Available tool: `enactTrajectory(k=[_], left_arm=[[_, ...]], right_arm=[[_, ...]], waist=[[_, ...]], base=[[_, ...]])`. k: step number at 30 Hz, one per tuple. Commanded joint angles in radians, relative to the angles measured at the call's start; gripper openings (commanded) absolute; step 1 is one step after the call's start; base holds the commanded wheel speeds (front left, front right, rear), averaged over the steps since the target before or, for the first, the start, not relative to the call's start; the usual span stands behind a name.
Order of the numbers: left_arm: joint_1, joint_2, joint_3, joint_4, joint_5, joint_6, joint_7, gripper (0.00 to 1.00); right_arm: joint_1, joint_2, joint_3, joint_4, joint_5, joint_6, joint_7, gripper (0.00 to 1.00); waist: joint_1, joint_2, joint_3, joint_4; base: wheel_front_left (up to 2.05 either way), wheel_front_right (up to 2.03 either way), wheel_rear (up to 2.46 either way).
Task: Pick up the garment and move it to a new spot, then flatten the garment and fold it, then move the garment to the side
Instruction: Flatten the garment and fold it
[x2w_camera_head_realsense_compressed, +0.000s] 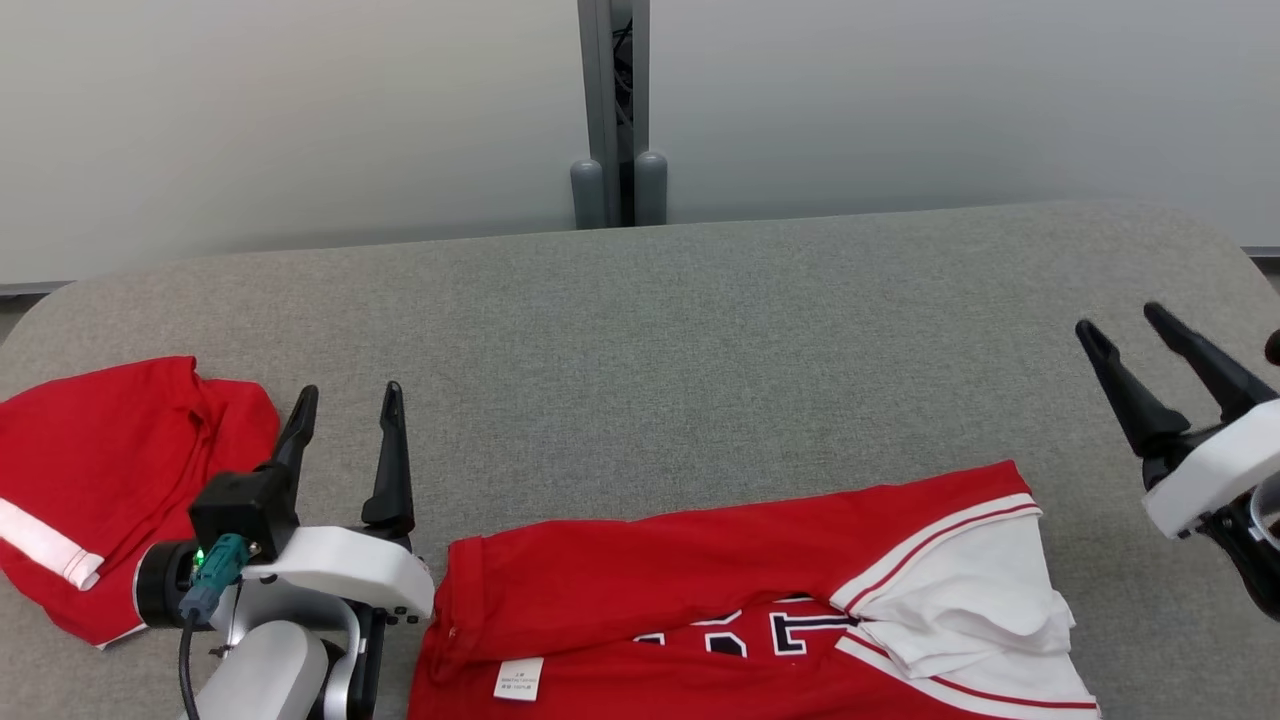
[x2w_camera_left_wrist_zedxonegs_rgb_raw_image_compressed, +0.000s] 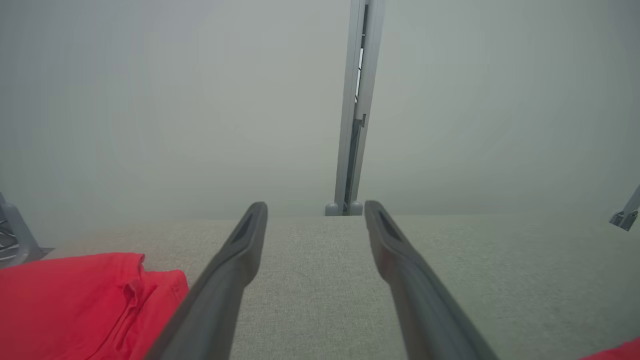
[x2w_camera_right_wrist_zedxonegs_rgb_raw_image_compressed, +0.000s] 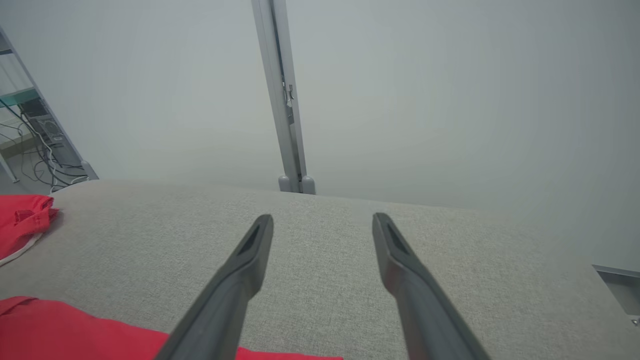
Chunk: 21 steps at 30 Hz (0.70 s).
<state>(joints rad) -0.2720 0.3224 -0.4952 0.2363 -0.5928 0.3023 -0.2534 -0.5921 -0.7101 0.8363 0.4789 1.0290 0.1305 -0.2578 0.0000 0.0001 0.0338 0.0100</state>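
A red garment (x2w_camera_head_realsense_compressed: 700, 600) with white sleeves and dark lettering lies spread at the table's near edge, a white label showing near its collar; its red edge also shows low in the right wrist view (x2w_camera_right_wrist_zedxonegs_rgb_raw_image_compressed: 75, 330). My left gripper (x2w_camera_head_realsense_compressed: 348, 402) stands open just left of that garment, nothing between its fingers; the left wrist view shows the same wide gap (x2w_camera_left_wrist_zedxonegs_rgb_raw_image_compressed: 315, 210) over bare fabric. Off the garment's right sleeve my right gripper (x2w_camera_head_realsense_compressed: 1122, 324) is open and empty, as in its wrist view (x2w_camera_right_wrist_zedxonegs_rgb_raw_image_compressed: 322, 220).
A second red garment (x2w_camera_head_realsense_compressed: 110, 480) with a white stripe lies bunched at the table's left end, close beside my left gripper. The grey fabric table (x2w_camera_head_realsense_compressed: 700, 330) stretches back to a pale wall with a metal post (x2w_camera_head_realsense_compressed: 615, 110).
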Motion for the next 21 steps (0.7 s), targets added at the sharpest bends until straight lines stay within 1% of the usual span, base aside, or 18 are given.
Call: enactTrajectory(k=[1,4,6,9,11,14,17,21], left_arm=[[0.023,-0.015,0.031,-0.012,0.0,0.008,-0.009,1.0],[0.067,-0.065,0.115,-0.062,0.046,-0.003,-0.011,1.0],[0.109,-0.111,0.167,-0.088,0.082,-0.024,-0.011,1.0],[0.156,-0.172,0.232,-0.118,0.157,-0.068,-0.012,1.0],[0.191,-0.206,0.271,-0.13,0.214,-0.1,-0.012,1.0],[0.234,-0.241,0.32,-0.147,0.285,-0.146,-0.012,1.0],[0.268,-0.261,0.358,-0.155,0.324,-0.183,-0.012,1.0],[0.285,-0.269,0.382,-0.153,0.337,-0.213,-0.012,1.0]], right_arm=[[0.025,0.032,-0.097,-0.014,-0.074,0.001,-0.008,1.0],[0.132,0.121,-0.305,-0.077,-0.221,0.001,-0.008,1.0],[0.203,0.182,-0.424,-0.131,-0.315,0.001,-0.008,1.0],[0.311,0.268,-0.545,-0.2,-0.445,0.001,-0.008,1.0],[0.37,0.323,-0.591,-0.233,-0.502,0.001,-0.008,1.0],[0.425,0.379,-0.629,-0.267,-0.559,0.001,-0.008,1.0],[0.464,0.41,-0.648,-0.28,-0.593,0.001,-0.008,1.0],[0.487,0.426,-0.661,-0.283,-0.612,0.001,-0.008,1.0]], waist=[[0.0,-0.0001,0.002,-0.005],[0.0,-0.0001,0.002,-0.012],[0.0,-0.0001,0.005,-0.013],[0.0,-0.0001,0.009,-0.014],[0.0,-0.0001,0.01,-0.014],[0.0,-0.0001,0.011,-0.015],[0.0,-0.0001,0.008,-0.015],[0.0,-0.0001,0.007,-0.012]], base=[[0.0,0.0,0.0],[0.0,0.0,0.0],[0.0,0.0,0.0],[0.0,0.0,0.0],[0.0,0.0,0.0],[0.0,0.0,0.0],[0.0,0.0,0.0],[0.0,0.0,0.0]])
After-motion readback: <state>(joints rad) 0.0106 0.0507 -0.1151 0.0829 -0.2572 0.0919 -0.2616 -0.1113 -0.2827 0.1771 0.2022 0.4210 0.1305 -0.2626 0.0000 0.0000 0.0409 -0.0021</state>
